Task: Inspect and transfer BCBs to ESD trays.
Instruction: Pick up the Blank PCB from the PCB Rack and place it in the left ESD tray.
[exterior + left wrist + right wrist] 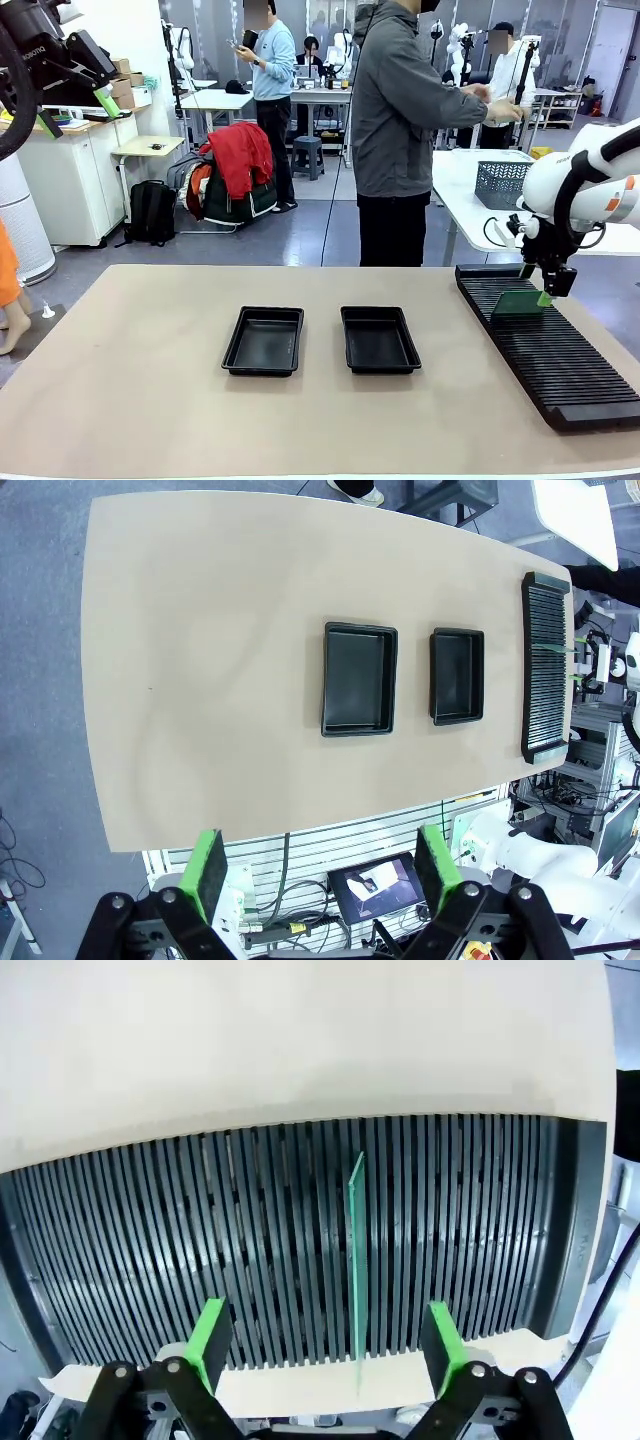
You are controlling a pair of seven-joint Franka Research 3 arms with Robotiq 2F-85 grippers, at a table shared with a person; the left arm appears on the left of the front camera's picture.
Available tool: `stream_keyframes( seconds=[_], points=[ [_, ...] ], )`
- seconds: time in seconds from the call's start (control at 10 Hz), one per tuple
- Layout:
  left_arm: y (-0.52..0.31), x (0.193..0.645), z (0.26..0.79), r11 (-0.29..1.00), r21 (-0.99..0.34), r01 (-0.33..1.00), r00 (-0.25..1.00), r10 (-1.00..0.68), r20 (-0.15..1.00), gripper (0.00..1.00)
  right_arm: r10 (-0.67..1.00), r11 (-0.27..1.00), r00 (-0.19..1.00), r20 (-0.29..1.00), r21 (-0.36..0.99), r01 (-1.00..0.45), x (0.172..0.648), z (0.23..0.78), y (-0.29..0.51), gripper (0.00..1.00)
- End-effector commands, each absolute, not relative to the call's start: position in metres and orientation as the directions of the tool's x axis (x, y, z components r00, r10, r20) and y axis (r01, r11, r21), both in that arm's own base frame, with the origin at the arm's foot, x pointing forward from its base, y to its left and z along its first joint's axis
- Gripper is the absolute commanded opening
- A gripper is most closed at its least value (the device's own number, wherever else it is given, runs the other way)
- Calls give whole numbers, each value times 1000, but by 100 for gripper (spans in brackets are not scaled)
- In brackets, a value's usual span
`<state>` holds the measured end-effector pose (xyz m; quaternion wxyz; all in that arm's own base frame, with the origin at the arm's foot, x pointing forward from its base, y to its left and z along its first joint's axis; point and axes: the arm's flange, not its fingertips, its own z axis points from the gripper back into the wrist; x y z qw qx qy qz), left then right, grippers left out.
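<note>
1 BCB (pixel 355 1260) standing upright on its edge in a slot of the black ribbed rack (pixel 150 1240), at the right side of the table (pixel 150 400). Placed directly below the right gripper (pixel 325 1345), long axis running along the slot and across the width of the rack, thin top edge turned up toward the wrist. Lying between the 2 green fingers (pixel 212 1335) but not centred: nearer to the one at picture right in the right wrist view.

Jaws spread fully, touching nothing and holding nothing. Faces of the board parallel to the fingers, so probably only a small sideways correction and then a straight descent needed before closing.

Left gripper (pixel 322 870) also wide open and empty, hanging high above the table and well apart from the rack, so clearly the farther of the 2.

Both ESD trays (pixel 262 312) side by side near the middle of the table, to the left of the rack, with nothing in them.

As a judgement: some risk of scraping the rack if lowered off-centre.
</note>
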<state>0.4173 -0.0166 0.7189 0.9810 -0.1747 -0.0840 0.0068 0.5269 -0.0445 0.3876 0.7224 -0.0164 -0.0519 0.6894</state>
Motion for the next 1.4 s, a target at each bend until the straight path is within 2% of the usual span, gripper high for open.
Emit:
stream_keyframes(
  seconds=[0.0,1.3],
  points=[
    [-15,416,718,943,-331,17,986,39,162,100,998,21,14,69,-111,-994,541,378,-49,100],
    [-15,416,718,943,-331,17,986,39,162,100,998,39,36,46,-70,-997,548,362,-42,100]
  ],
)
